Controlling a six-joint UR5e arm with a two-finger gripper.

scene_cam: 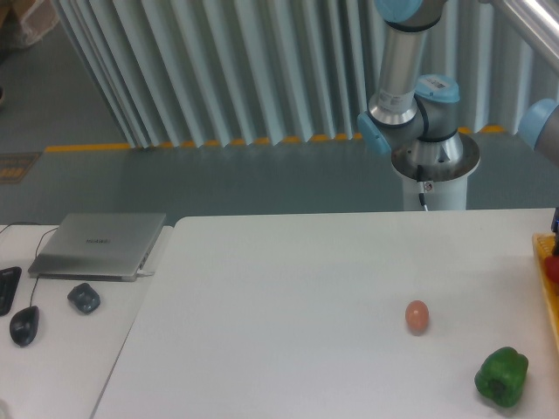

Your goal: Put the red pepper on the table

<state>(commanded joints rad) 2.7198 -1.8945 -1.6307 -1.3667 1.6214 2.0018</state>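
White table [288, 297] fills the lower half of the view. Red pepper [554, 269] shows as 1 sliver at the far right edge, in the yellow tray [545, 262]. Gripper is out of frame, so its opening cannot be judged; direction to pepper unknown.

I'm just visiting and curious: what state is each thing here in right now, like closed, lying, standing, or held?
Small glossy red pepper: barely visible at the right edge, on the yellow tray; held or not, cannot tell.
Green bell pepper: resting free on the white table.
Small orange-pink egg-shaped ball: resting free on the table.
Silver laptop: closed, lying flat.
Gripper: out of view.
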